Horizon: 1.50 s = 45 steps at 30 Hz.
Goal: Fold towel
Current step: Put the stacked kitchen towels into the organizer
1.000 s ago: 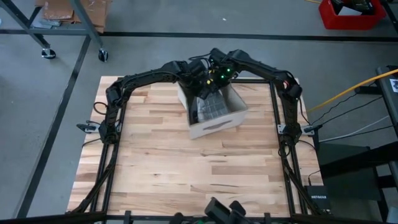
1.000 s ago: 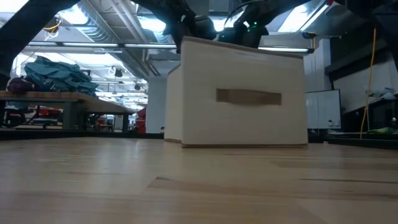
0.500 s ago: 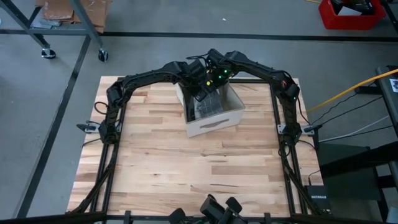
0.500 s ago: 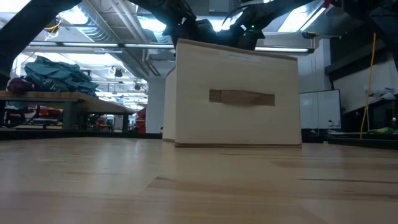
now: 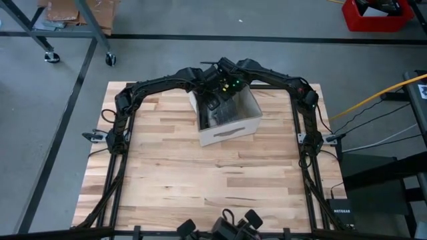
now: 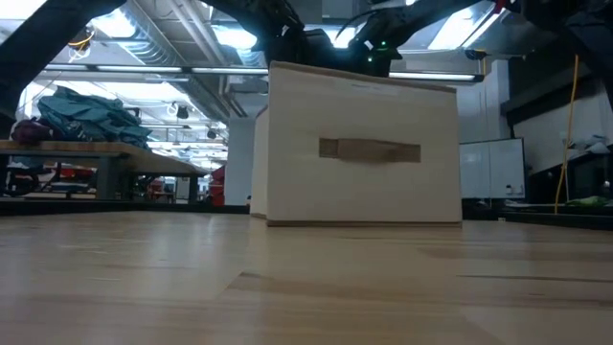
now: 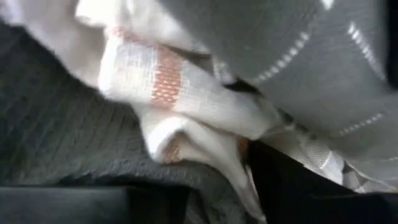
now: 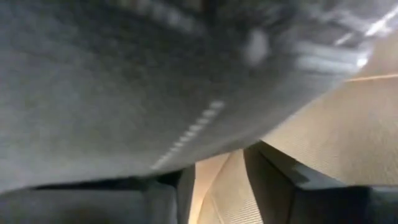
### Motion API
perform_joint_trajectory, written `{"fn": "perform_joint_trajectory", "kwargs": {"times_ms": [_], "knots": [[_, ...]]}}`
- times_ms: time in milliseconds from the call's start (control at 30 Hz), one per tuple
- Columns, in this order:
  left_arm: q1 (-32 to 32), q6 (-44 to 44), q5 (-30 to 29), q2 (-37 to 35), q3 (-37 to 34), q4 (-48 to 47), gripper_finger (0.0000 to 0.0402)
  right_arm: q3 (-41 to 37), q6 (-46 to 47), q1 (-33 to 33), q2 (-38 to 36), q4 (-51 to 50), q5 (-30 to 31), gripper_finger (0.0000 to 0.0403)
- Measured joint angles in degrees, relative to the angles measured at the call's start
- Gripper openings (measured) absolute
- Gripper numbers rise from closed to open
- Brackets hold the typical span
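A beige fabric box (image 5: 230, 130) with a tan front handle (image 6: 370, 149) stands at the table's far middle. Both arms reach down into it. The box holds a grey towel with thin white stripes (image 7: 298, 56), a white towel with orange stripes (image 7: 186, 93) and a dark grey towel (image 7: 56, 124). My left gripper (image 7: 217, 199) is open, its fingers on either side of a fold of the white towel. My right gripper (image 8: 214, 186) is open beside the grey striped towel (image 8: 124, 81), with the box's beige inner wall (image 8: 329, 137) showing between its fingers. My left gripper comes from above, slanting down into the box, and a fold of the white towel (image 7: 230, 168) reaches between its fingers; I cannot tell whether they touch it. My right gripper stands close to the grey striped towel; whether it touches the cloth I cannot tell.
The box's walls close round both grippers. The wooden table top (image 5: 200, 180) lies bare on the near side of the box. Dark frame posts (image 5: 120, 133) stand along the table's left and right edges.
The box has slid a little toward the table's left and far edges, staying upright on the table. Both grippers have stayed inside it and drifted the same way.
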Motion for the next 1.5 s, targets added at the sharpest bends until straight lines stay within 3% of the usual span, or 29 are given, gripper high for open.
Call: {"fn": "perform_joint_trajectory", "kwargs": {"times_ms": [100, 233, 633, 933, 1100, 1500], "knots": [[0.4, -3.2, -0.5, -0.2, 0.0, -0.7, 0.0175, 0.0, -0.4, 0.0, 0.0, -1.5, 2.7, 0.0152], [1.5, -5.4, -1.2, -1.2, 0.0, -3.6, 0.0185, -0.1, -3.6, 0.0, 0.0, -4.8, 7.9, 0.0171], [2.1, -1.6, -5.1, -7.8, 1.8, -3.7, 0.0177, -0.1, -6.2, -0.1, -3.7, -4.4, 8.5, 0.0174], [2.1, -1.5, -5.1, -11.6, 1.9, -4.9, 0.0177, 0.0, -6.2, 0.0, -7.0, -7.0, 0.1, 0.0174], [2.3, -1.3, -5.1, -14.4, 1.9, -10.4, 0.0178, 0.0, -6.1, 0.3, -6.9, -6.4, -6.4, 0.0174], [0.8, 2.6, -4.9, -15.6, 1.9, -30.3, 0.0178, 0.0, -8.6, 2.5, -5.8, 8.1, -6.8, 0.0174]]}}
